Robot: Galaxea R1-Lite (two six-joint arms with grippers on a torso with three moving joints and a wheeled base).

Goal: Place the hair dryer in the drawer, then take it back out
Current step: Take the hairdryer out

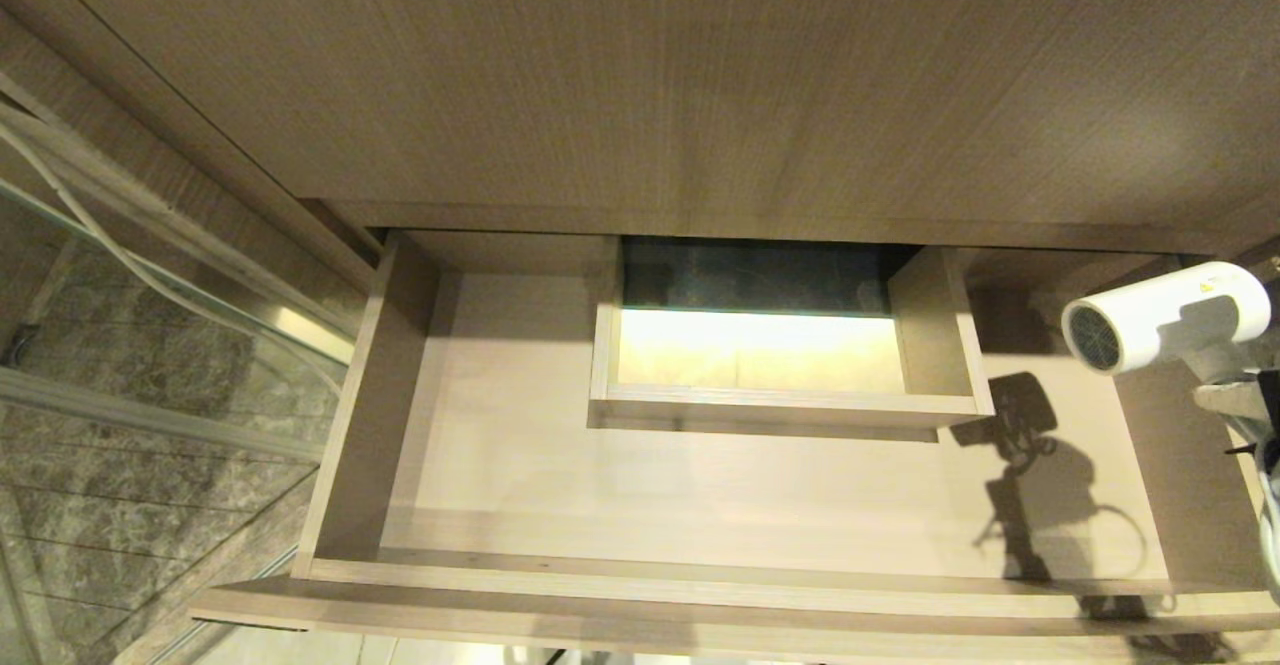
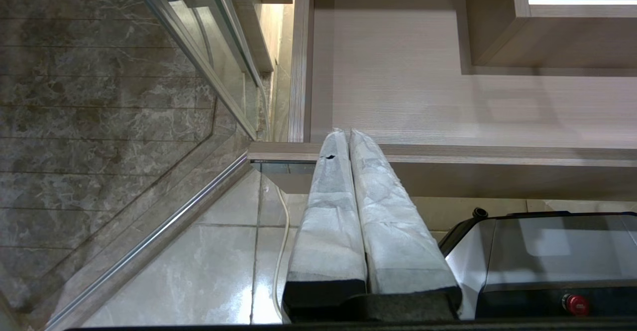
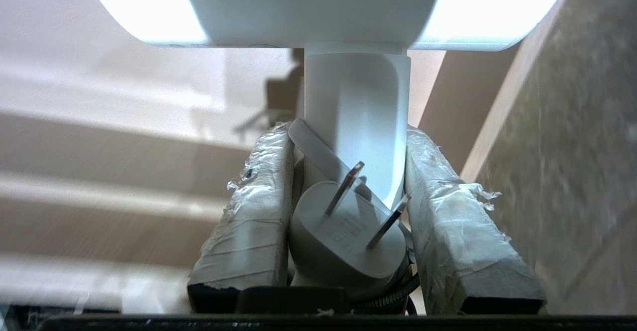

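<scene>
At the right edge of the head view, the hair dryer [image 1: 1165,317] is held in the air above the right side wall of the open drawer [image 1: 700,505], with its dark grille turned to the left. The right gripper [image 3: 348,171] is closed on the white handle, one taped finger [image 3: 249,221] on each side, and the plug [image 3: 343,236] rests between them. The left gripper [image 2: 348,137] waits before the drawer's front left corner, its fingers pressed together and holding nothing.
</scene>
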